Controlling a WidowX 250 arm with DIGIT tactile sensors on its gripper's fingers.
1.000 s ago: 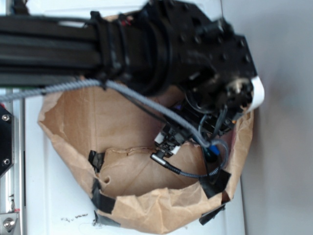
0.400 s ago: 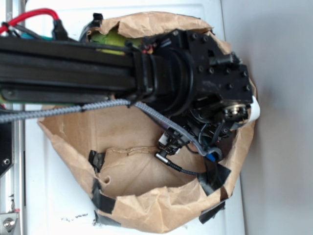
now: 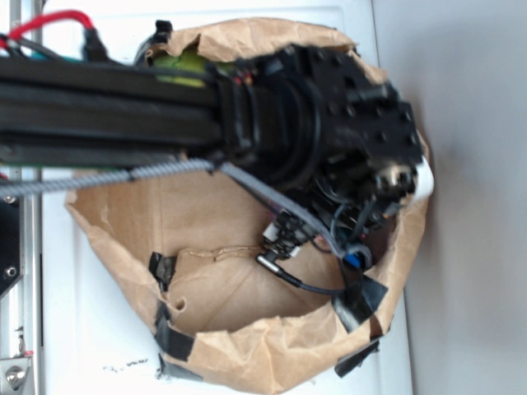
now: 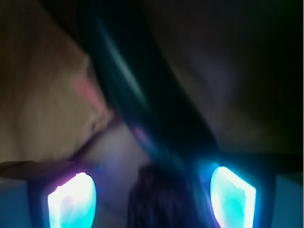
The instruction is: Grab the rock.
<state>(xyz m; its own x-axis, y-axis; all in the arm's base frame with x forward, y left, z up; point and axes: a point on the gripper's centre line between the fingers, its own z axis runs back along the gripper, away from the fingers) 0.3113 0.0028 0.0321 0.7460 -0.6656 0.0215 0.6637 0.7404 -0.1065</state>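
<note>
Here the black robot arm (image 3: 123, 107) reaches across from the left of the exterior view and bends down into a brown paper bag (image 3: 165, 206) whose rolled rim is patched with strips of black tape (image 3: 173, 339). The bag sits on a white surface (image 3: 90, 329), with a grey wall (image 3: 469, 206) to the right. A braided grey cable (image 3: 99, 177) runs along under the arm and loops down toward the wrist, and a red wire (image 3: 58, 20) curls at the upper left. Something yellow-green (image 3: 181, 66) shows just behind the arm at the bag's far rim.

The gripper (image 4: 152, 194) is buried low on the right side of the bag, and in the exterior view the arm's body hides it. The wrist view is dark and very blurred. Two fingertips (image 4: 71, 202) glow bright cyan and pink at the bottom corners, standing well apart, so the jaws look spread with nothing pinched between them. A smooth dark curved object (image 4: 142, 95) sweeps diagonally from top centre down between them. A dim dark purplish lump (image 4: 156, 199) sits low between the fingertips; whether that is the rock I cannot tell, and the exterior view does not show the rock at all. Tan paper (image 4: 42, 95) fills the left.
</note>
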